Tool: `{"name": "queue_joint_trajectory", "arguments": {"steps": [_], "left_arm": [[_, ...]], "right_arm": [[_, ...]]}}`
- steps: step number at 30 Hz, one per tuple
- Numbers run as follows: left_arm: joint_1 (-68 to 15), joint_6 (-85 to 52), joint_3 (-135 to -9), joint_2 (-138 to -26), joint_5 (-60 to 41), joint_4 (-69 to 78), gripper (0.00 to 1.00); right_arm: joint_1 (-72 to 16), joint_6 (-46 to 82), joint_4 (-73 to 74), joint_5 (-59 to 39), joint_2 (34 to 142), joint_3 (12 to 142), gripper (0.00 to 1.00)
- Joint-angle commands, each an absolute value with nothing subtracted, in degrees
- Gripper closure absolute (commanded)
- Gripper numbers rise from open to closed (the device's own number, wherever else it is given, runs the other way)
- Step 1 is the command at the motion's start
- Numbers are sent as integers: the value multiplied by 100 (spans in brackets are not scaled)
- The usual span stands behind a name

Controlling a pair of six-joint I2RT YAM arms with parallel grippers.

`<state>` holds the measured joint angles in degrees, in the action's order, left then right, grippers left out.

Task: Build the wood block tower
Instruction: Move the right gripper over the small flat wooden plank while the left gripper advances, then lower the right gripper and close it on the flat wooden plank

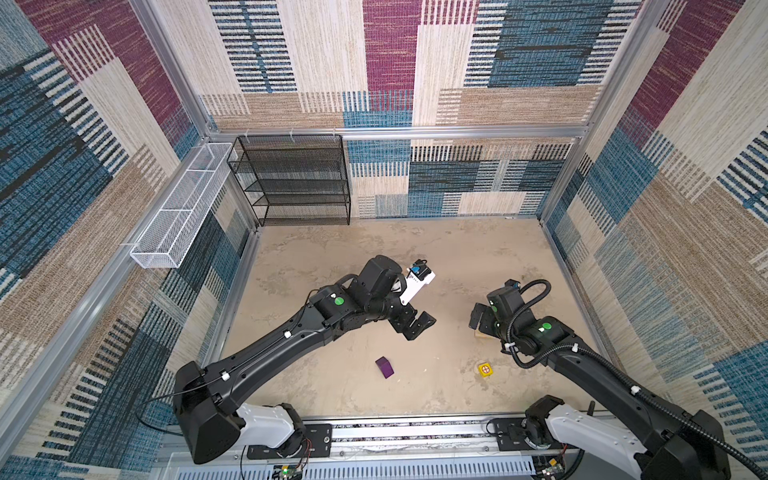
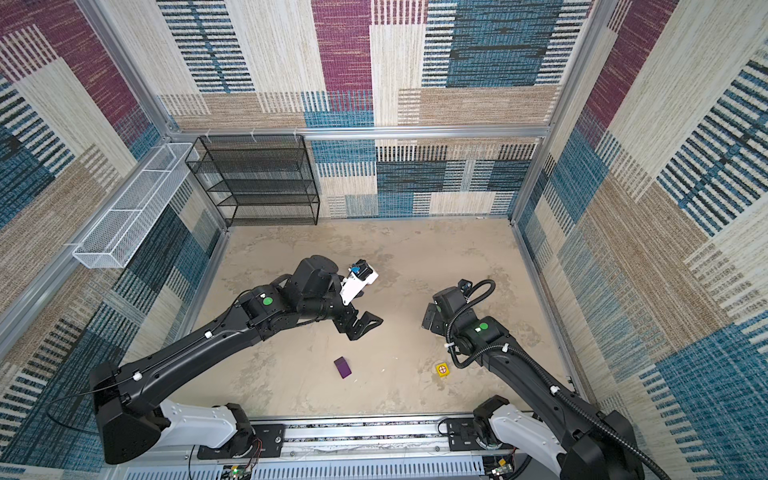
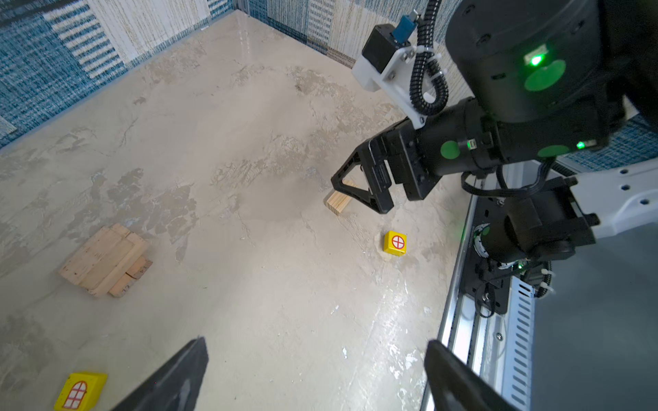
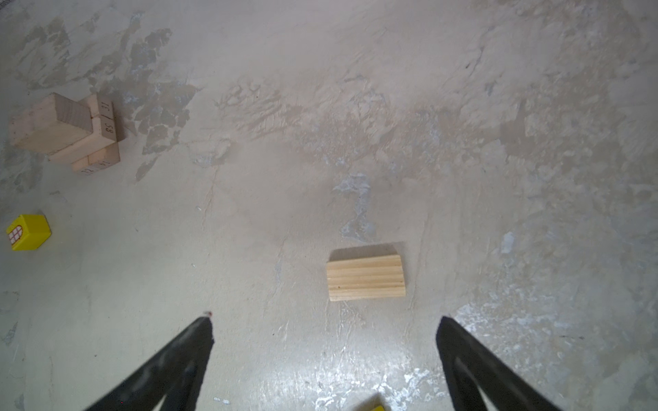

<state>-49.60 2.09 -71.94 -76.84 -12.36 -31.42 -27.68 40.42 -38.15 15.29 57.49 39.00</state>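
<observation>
The wood block tower [image 3: 105, 259] is a low stack of tan bricks in crossed layers on the mottled beige table [image 1: 374, 257]; both top views hide it behind the left arm, but the right wrist view [image 4: 67, 131] shows handwritten digits on the brick ends, reading roughly "31" and "58", with the lower marks too blurred to read. Near the stack lies a yellow cube [image 4: 28, 231] printed with a red arched window with white panes, also seen in the left wrist view [image 3: 80, 391]. A 2nd yellow cube [image 1: 485, 369] carries a red circle with a cross in it and sits apart toward the front right [image 2: 442, 369] [image 3: 395, 243]. The purple block [image 1: 385, 367] lies on its side near the front middle of the table [image 2: 343, 367], with no writing visible on it. 1 loose tan brick [image 4: 366, 277] with visible grain lines rests flat on the table just ahead of the right gripper [image 4: 324, 356], whose fingers are spread wide and hold nothing; in the left wrist view that gripper [image 3: 359, 192] hangs right over the brick [image 3: 340, 203], and contact cannot be told. The left gripper [image 1: 417, 326] is spread open and empty above the middle of the table [image 2: 361, 326] [image 3: 313, 373].
</observation>
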Motion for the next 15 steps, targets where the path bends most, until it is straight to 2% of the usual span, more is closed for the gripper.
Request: {"name": "queue_joint_trajectory", "arguments": {"steps": [1, 5, 10, 15], "left_arm": [[-4961, 402, -7122, -7696, -1128, -3236, 0], [-4966, 490, -7309, -7748, -1047, -3524, 0], [-4959, 572, -7178, -7525, -1011, -3533, 0], [-4960, 681, -7127, -7445, -696, -3551, 0]], "right_arm": [[-2622, 4045, -3606, 1312, 5917, 3778, 12], [-2567, 3914, -3592, 1360, 6267, 3866, 11], [-2480, 3788, -3440, 1412, 6569, 3760, 2], [-2411, 3436, -3354, 1408, 7065, 3951, 0]]}}
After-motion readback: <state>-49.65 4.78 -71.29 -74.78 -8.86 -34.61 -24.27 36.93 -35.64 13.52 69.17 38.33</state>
